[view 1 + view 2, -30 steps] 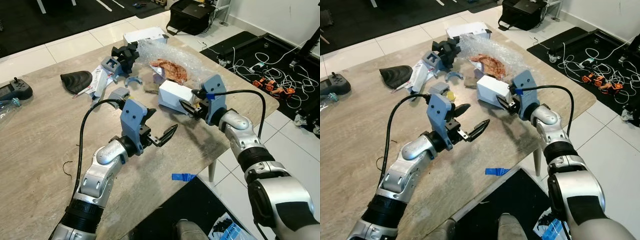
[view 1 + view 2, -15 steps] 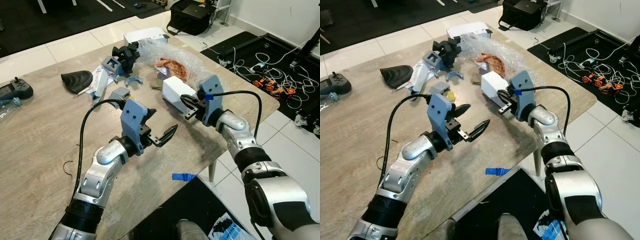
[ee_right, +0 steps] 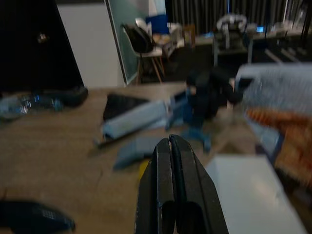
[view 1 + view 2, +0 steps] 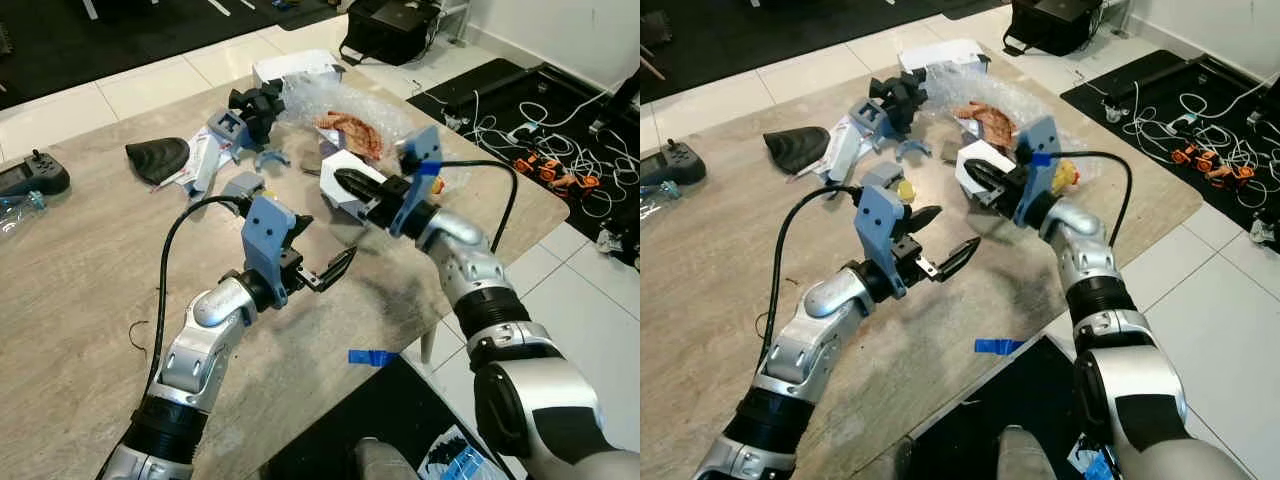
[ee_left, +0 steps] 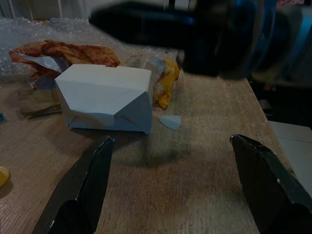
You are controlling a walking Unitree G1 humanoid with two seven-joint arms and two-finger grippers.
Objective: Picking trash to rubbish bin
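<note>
Hovering over one white box (image 4: 345, 172), the right gripper (image 4: 345, 182) was seen with fingers pressed together, empty; the left gripper (image 4: 322, 255) was spread wide above the table (image 4: 80, 270).

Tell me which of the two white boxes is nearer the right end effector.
The small white box under the right end effector; the other white box sits at the table's far edge.

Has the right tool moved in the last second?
Yes. The right tool has swung left, from the white box's right edge to over its top, fingers shut, nearer the bubble wrap.
</note>
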